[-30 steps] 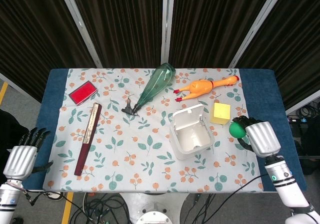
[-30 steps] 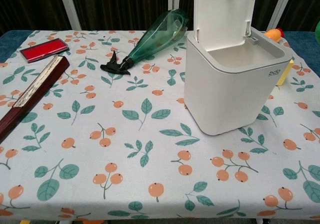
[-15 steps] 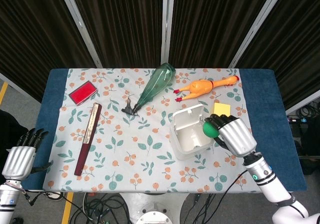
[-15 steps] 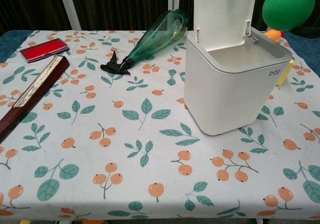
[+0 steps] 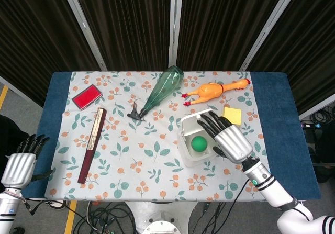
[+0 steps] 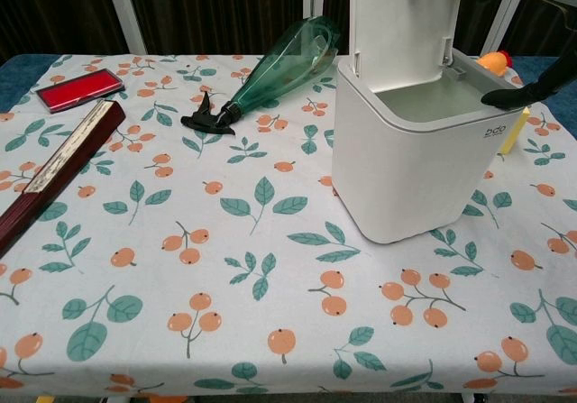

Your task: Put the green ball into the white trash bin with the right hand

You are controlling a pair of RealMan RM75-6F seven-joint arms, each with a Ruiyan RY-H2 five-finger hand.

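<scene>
The green ball [image 5: 198,144] lies inside the white trash bin [image 5: 187,151], whose lid stands up at the back. My right hand [image 5: 224,136] hovers over the bin's right side with its fingers [image 5: 208,123] spread and nothing in them. In the chest view the bin [image 6: 415,160] fills the right half, the ball is hidden inside it, and dark fingertips [image 6: 505,94] of the right hand show over its rim. My left hand [image 5: 21,162] hangs beside the table's left front corner, away from everything; its fingers look loosely spread.
On the floral cloth lie a green spray bottle [image 5: 159,92], a rubber chicken [image 5: 213,90], a yellow block [image 5: 233,114] behind the bin, a red case [image 5: 87,96] and a dark red folded fan [image 5: 92,144].
The right hand carried the ball from the table's right side to above the bin, then let it go; the ball now sits inside the bin and the fingers are spread.
</scene>
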